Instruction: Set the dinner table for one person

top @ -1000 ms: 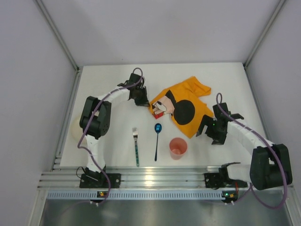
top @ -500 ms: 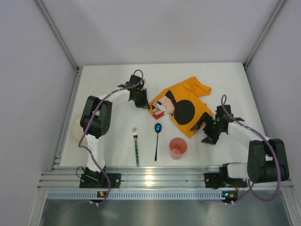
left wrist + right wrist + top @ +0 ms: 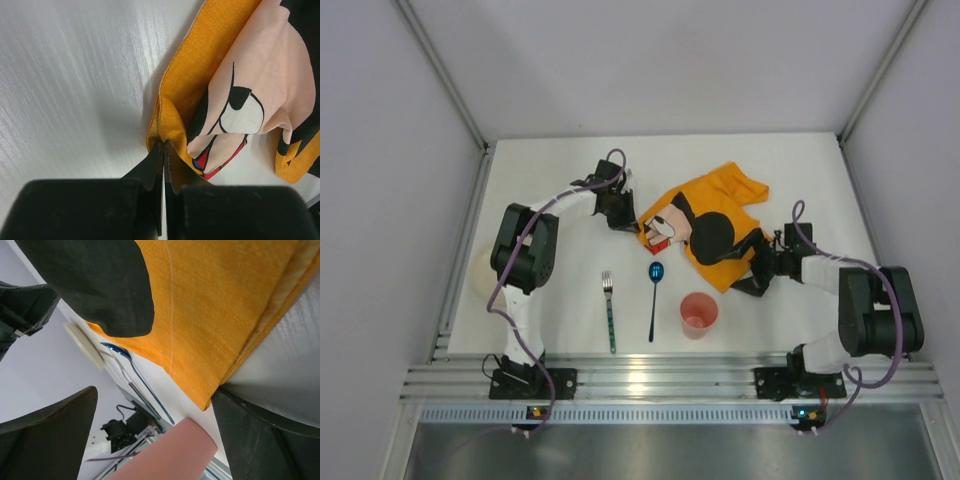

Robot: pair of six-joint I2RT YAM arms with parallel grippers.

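The left fingers are pressed together, pinching the left corner of the orange placemat. The placemat lies crumpled right of the middle of the white bench, which spans the enclosure with its ribbed rail along the near edge. The right fingers are spread wide and sit low at the placemat's near right edge, the hem between them; whether they touch it cannot be told. Fork, spoon and pink cup lie toward the near edge. Open surface shows along the far edge and at the near right corner.

Left arm reaches toward 1 o'clock; left gripper pinches cloth. Right arm bends toward 9 o'clock; right gripper gapes wide, lying low.
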